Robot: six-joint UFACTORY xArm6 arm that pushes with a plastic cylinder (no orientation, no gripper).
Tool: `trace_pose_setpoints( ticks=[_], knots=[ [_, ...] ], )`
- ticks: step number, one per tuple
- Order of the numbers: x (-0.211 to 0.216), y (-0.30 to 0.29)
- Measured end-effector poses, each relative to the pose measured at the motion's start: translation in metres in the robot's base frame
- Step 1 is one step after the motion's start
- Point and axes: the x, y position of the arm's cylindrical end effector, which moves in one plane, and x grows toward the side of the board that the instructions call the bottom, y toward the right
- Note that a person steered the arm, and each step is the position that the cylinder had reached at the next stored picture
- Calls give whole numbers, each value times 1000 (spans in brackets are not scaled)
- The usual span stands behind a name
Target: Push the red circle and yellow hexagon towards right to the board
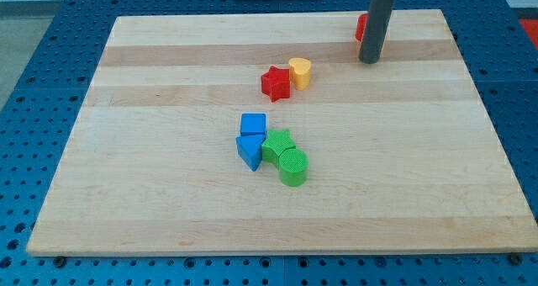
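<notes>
My tip (370,61) rests on the board near the view's top right. A red block (359,27) sits just behind the rod at the board's top edge. It is mostly hidden, so I cannot make out its shape. A yellow block (300,71) with a rounded outline lies left of the tip, about a rod's length away. It touches a red star (275,82) on its left. No clear yellow hexagon shows.
A cluster sits near the board's middle: a blue cube (253,124), a blue triangle (249,151), a green star (277,142) and a green cylinder (292,166). The wooden board (168,202) lies on a blue perforated table.
</notes>
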Motion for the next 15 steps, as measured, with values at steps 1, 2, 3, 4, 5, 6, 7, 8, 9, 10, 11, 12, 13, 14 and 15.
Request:
trace_pose_setpoints(
  ticks=[1,2,3,4,5,6,7,8,9,10,11,12,13,14,15],
  knots=[
    [11,-25],
    [26,-46],
    [27,-47],
    [21,-47],
    [-21,-51],
    [-28,-52],
    [-56,-52],
    [-65,-52],
    [-65,-41],
    [-65,-7],
    [-65,26],
    [-65,42],
    [-65,39],
    [-65,13],
    [-49,12]
  ],
)
